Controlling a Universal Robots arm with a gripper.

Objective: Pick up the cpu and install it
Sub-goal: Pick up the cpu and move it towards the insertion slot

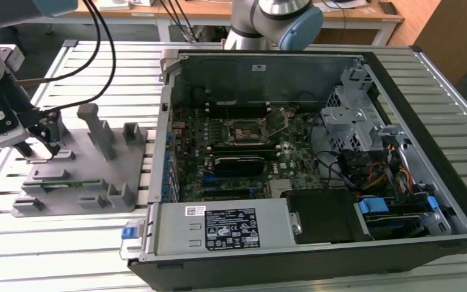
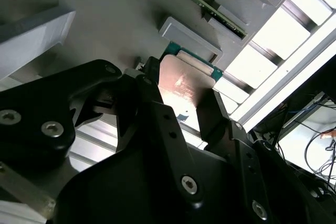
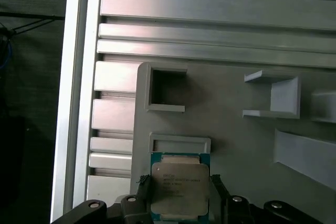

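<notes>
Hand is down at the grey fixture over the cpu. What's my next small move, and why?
Probably a short, straight lift, once the grip is confirmed. The hand straddles the cpu, which is held just above the grey fixture next to a raised block, so a sideways pull could snag it.

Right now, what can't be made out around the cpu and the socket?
- cpu, first wrist view: one edge cut off by the frame.
- fixture, exterior view: the gripper hides the pocket below it.
- socket, exterior view: too small to tell its pins or latch.
</notes>
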